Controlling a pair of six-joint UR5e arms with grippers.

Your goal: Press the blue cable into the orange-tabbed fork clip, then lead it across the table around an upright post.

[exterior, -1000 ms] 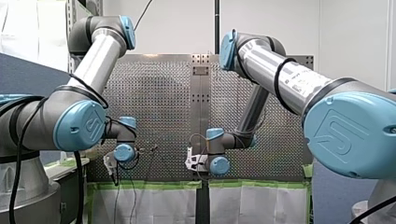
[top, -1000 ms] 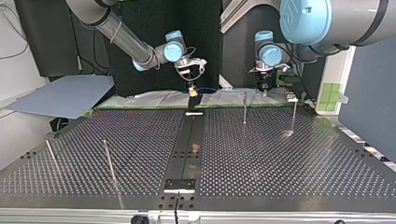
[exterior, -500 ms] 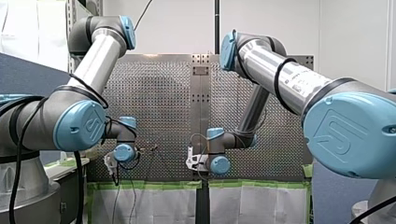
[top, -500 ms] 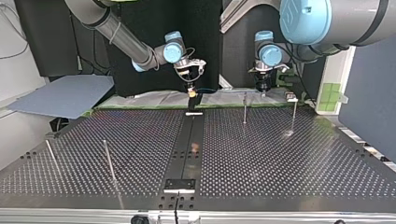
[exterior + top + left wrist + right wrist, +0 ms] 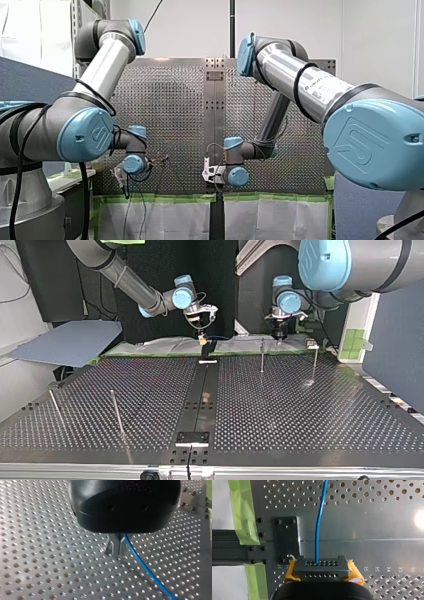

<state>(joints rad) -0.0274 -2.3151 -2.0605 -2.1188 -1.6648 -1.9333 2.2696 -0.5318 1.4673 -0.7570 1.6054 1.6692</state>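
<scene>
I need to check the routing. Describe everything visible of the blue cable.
The blue cable is thin, smooth and looks plastic-sheathed. In the right wrist view it runs almost straight, with one slight bend, over the perforated table and ends clamped in my right gripper, between dark holed pads. In the left wrist view it emerges beside my left gripper and slants away over the table.

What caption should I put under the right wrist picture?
My right gripper holds the blue cable, which runs ahead over the perforated table.
</scene>
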